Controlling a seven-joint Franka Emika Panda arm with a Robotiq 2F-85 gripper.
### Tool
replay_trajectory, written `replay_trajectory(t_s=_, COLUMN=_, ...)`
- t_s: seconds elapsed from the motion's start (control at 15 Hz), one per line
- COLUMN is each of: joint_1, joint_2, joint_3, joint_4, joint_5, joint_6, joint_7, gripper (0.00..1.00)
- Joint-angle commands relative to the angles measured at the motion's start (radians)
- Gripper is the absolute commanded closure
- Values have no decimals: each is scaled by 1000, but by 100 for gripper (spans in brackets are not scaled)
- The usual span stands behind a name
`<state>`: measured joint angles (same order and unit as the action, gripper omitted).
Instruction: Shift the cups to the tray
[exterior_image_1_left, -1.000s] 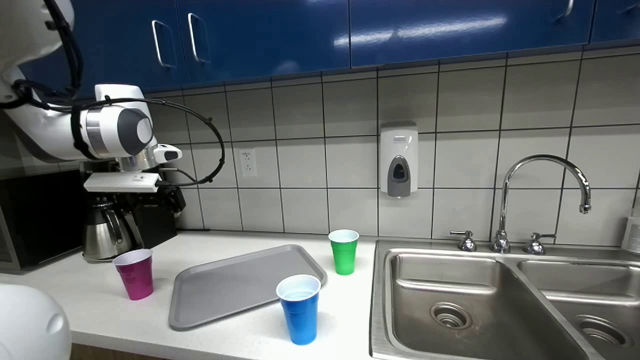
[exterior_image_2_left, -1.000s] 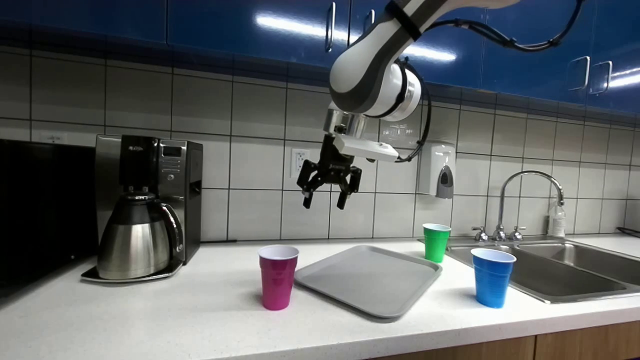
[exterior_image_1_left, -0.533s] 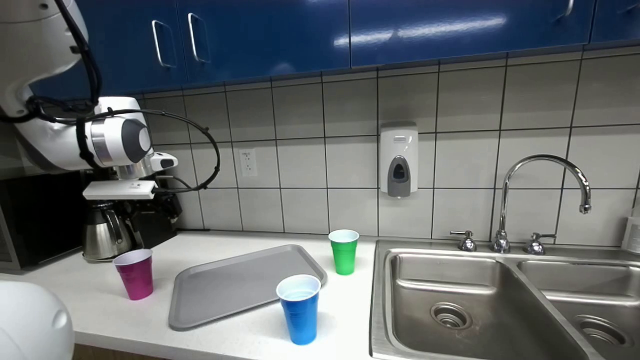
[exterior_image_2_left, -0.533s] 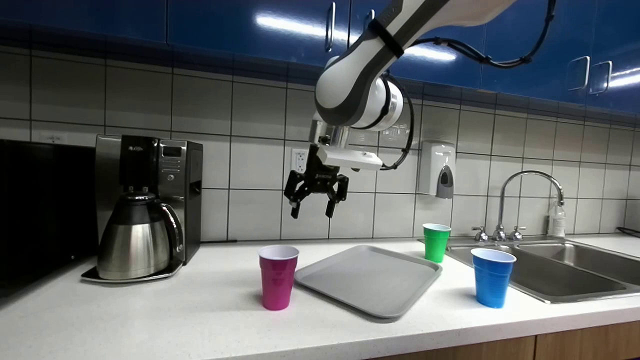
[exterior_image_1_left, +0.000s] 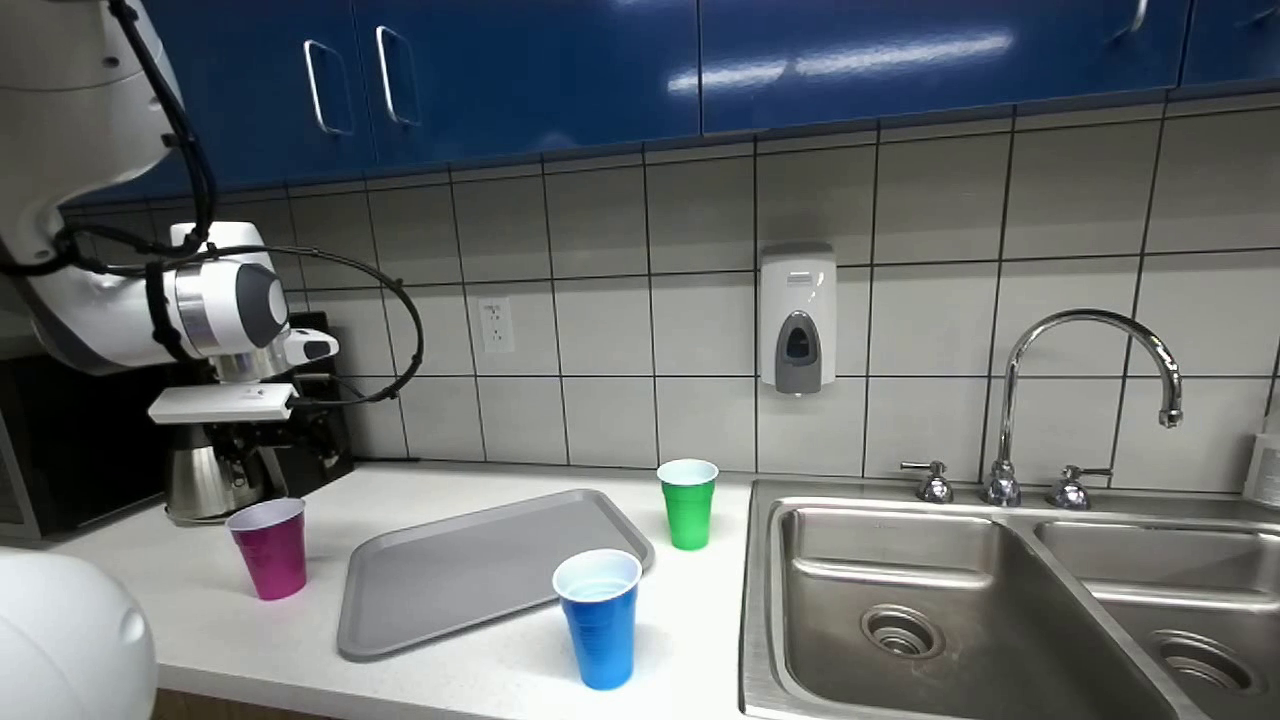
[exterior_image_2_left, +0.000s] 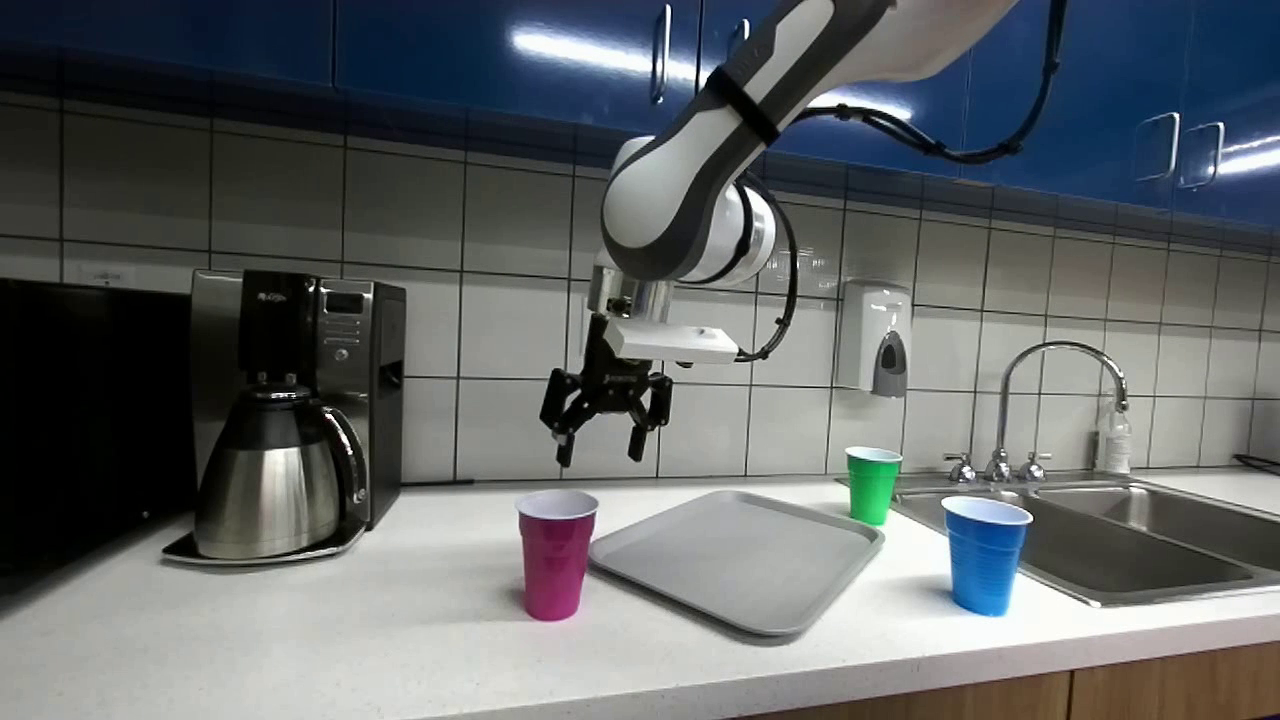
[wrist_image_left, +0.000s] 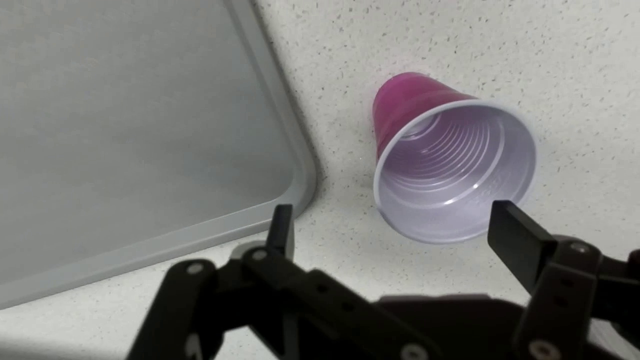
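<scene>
On the white speckled countertop (exterior_image_2_left: 400, 650), a flat grey tray (exterior_image_2_left: 740, 555) lies between the magenta cup (exterior_image_2_left: 556, 570) on its left and the green cup (exterior_image_2_left: 873, 490) and blue cup (exterior_image_2_left: 985, 560) on its right. All three plastic cups stand upright, off the tray and apart from its rim. The green one is near the tray's right corner, closer to the wall; the blue one is nearer the counter's front edge. Near the magenta cup, higher than its rim, hangs the black Robotiq gripper (exterior_image_2_left: 600, 452) on the white-and-grey Franka arm (exterior_image_2_left: 660, 190). Its two fingers (wrist_image_left: 517, 240) point down, spread wide, with only air between them. In the wrist view, one fingertip covers a bit of the cup's rim, and the cup's pale ridged inside shows.

Farther left, a steel thermal carafe (exterior_image_2_left: 270, 500) with a black handle sits on the base of the coffee maker (exterior_image_2_left: 345, 345). Right of the cups, a double-basin stainless-steel sink (exterior_image_1_left: 766, 600) is set into the counter, with a chrome gooseneck faucet (exterior_image_1_left: 1082, 315) at its far side, flanked by lever handles (exterior_image_1_left: 934, 487). On the tiled wall (exterior_image_1_left: 605, 325) a white soap dispenser (exterior_image_1_left: 798, 320) hangs right of an electrical outlet (exterior_image_1_left: 495, 325), and glossy blue cabinets (exterior_image_1_left: 530, 80) run along the top.
</scene>
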<state>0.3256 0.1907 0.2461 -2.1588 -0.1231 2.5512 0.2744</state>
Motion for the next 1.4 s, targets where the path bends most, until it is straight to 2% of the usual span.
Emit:
replay_trajectory(t_s=0.0, joint_1=33, joint_2=39, joint_3=-16, joint_4=37, joint_5=-57, joint_6=-21, joint_7=58, gripper=0)
replay_trajectory(t_s=1.07, joint_1=75, joint_2=147, joint_3=-70, joint_4=86, joint_5=-100, joint_6=-7, joint_7=79, gripper=0)
replay_trajectory(t_s=1.13, joint_1=73, joint_2=151, joint_3=-67, joint_4=89, joint_5=-89, joint_6=-8, joint_7=70, gripper=2)
replay_trajectory(t_s=1.2, joint_1=73, joint_2=154, joint_3=-68, joint_4=89, joint_5=-90, joint_6=-5, joint_7=69, gripper=26)
replay_trajectory(t_s=1.33, joint_1=73, joint_2=156, joint_3=-68, joint_4=90, joint_5=-88, joint_6=-2, joint_7=66, gripper=31)
